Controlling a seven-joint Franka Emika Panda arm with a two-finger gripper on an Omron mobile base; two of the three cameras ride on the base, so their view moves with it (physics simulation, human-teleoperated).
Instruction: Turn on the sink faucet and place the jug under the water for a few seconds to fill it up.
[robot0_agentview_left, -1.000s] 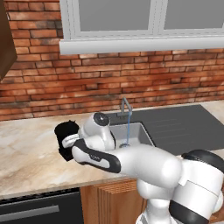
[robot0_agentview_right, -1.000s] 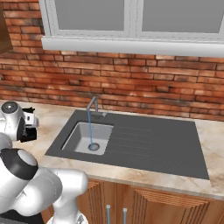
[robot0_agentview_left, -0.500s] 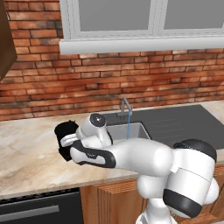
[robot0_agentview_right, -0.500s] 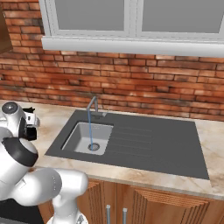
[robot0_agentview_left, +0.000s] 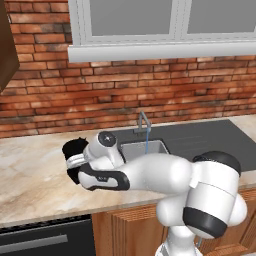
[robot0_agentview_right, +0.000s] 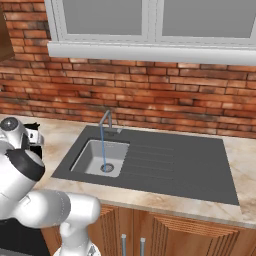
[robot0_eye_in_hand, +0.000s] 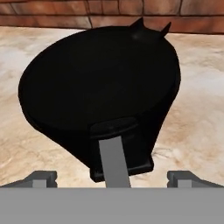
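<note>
1 jug (robot0_eye_in_hand: 100, 87), 1 faucet (robot0_agentview_right: 106, 121), 1 sink (robot0_agentview_right: 95, 157), 1 water stream (robot0_agentview_right: 102, 147).

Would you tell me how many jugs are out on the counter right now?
1. The black jug stands on the marble counter left of the sink, directly before the open gripper.

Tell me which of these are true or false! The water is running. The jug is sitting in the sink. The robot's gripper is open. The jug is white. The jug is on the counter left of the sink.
1. The water is running from the sink faucet: true.
2. The jug sits in the sink: false, it stands on the marble counter.
3. The gripper is open: true, its tips stand wide on either side of the jug's handle.
4. The jug is white: false, it is black.
5. The jug is left of the sink: true.
</note>
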